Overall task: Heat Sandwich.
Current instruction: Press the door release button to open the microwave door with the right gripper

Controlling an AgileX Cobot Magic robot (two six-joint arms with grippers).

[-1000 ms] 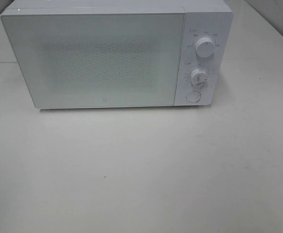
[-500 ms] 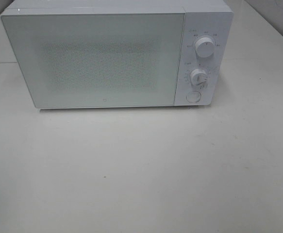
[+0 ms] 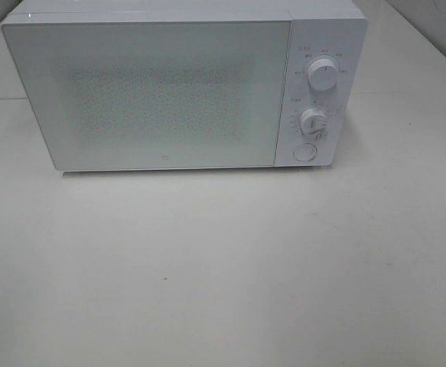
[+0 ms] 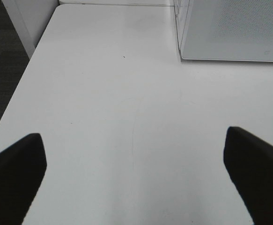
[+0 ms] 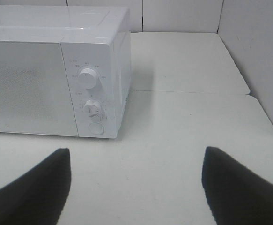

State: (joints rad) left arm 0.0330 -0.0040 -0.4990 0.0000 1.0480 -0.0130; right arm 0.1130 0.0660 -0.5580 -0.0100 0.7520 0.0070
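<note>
Two grippers hang wide open and empty in front of the microwave [image 3: 169, 92], neither touching anything. The left gripper [image 4: 134, 154] hovers over bare table [image 3: 223, 267] off the microwave's door-side corner. The right gripper [image 5: 137, 159] hovers in front of the microwave's control-panel end. Neither arm reaches into the high view. Nothing has shifted over the last second: table, microwave and both sets of jaws look just as they did, so this reads as a pause, with no step of the task visibly under way.

Between the grippers and the microwave, the table carries no plate or food in any view. The sandwich is nowhere in sight. The microwave is the only container here, and its door [image 3: 154, 95] is shut flush. The speckled door panel gives no view of the inside, so whether the sandwich lies within cannot be told. Beside the door, the upper knob [image 3: 323, 75], lower knob [image 3: 314, 120] and round button [image 3: 305, 152] stand untouched, well apart from either gripper.
</note>
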